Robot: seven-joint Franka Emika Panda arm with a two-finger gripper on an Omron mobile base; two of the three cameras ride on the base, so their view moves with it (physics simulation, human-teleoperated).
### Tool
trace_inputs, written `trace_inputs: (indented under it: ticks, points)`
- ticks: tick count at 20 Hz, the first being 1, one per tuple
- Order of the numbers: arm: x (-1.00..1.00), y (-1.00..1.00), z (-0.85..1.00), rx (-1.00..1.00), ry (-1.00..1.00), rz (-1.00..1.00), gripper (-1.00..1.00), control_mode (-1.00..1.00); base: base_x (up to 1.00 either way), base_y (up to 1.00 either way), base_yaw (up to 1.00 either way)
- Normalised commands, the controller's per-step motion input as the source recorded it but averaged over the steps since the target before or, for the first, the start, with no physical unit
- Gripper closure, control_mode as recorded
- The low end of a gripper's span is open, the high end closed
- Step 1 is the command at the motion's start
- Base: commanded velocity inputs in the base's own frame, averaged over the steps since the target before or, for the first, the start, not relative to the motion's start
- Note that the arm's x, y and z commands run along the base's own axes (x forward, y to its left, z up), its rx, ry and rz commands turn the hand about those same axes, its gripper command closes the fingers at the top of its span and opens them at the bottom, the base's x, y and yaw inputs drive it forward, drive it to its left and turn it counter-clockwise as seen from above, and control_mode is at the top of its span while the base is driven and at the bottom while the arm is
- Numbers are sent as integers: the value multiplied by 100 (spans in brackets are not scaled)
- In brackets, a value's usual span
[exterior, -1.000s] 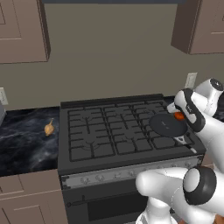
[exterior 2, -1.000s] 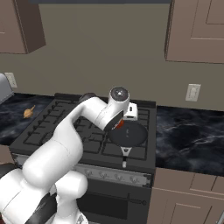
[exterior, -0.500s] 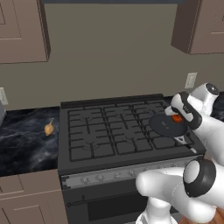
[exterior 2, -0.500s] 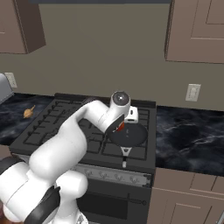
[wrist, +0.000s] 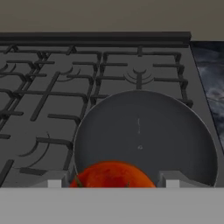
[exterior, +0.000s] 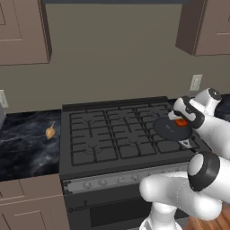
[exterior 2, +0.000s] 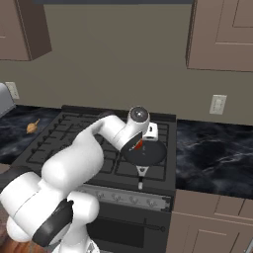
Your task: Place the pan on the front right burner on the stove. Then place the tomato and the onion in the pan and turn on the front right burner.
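The dark round pan (exterior: pixel 167 130) (exterior 2: pixel 151 154) (wrist: pixel 146 131) sits on the stove's (exterior: pixel 103 134) front right burner (exterior: pixel 174 146), its handle (exterior 2: pixel 142 173) pointing at the front edge. My gripper (exterior: pixel 182 120) (wrist: pixel 109 183) hangs just above the pan's near side, shut on the red tomato (exterior: pixel 180 122) (exterior 2: pixel 139 144) (wrist: pixel 111 174). The tomato is held over the pan's inside, slightly above its floor. Far off on the dark counter left of the stove lies the tan onion (exterior: pixel 50 131) (exterior 2: pixel 32 126).
A silver strip of knobs (exterior: pixel 103 182) (exterior 2: pixel 123 196) runs along the stove's front. The other black grates (wrist: pixel 52 87) are bare. Wall cabinets hang above both sides, and a wall outlet (exterior 2: pixel 218 104) sits right of the stove.
My gripper has come down a little with the tomato, closer to the pan. The pan and onion have stayed put.
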Motion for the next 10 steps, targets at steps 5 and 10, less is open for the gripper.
trace_inputs:
  ticks: [5,10]
  points:
    - [22,-10,-26,0,0,0,100,-100,0,0,0]
    - [16,-7,-18,0,0,0,100,-100,0,0,0]
